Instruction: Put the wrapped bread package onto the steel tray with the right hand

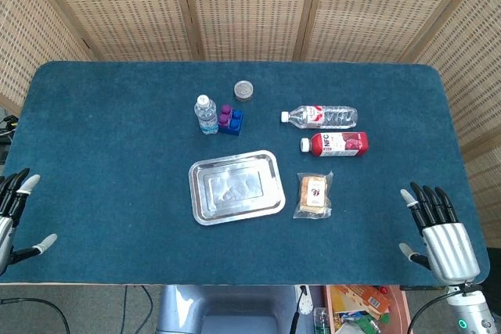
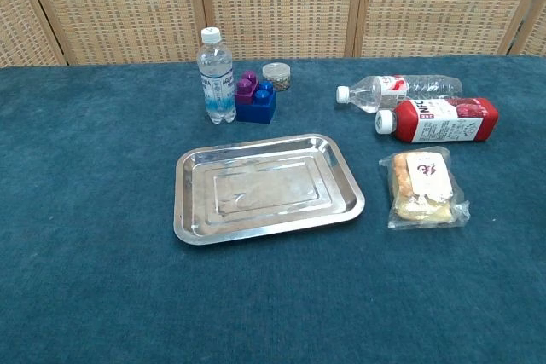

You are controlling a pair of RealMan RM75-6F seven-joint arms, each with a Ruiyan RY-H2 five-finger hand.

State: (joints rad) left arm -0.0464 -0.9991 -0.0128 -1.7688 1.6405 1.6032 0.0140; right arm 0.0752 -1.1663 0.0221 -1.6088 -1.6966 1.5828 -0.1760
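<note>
The wrapped bread package lies flat on the blue cloth just right of the steel tray, not touching it. The tray holds nothing. My right hand rests near the table's front right corner, fingers apart and holding nothing, well right of the bread. At the front left edge my left hand is also open with nothing in it. Neither hand appears in the chest view.
Behind the bread lie a red juice bottle and a clear water bottle on their sides. A small upright water bottle, blue and purple blocks and a small jar stand behind the tray.
</note>
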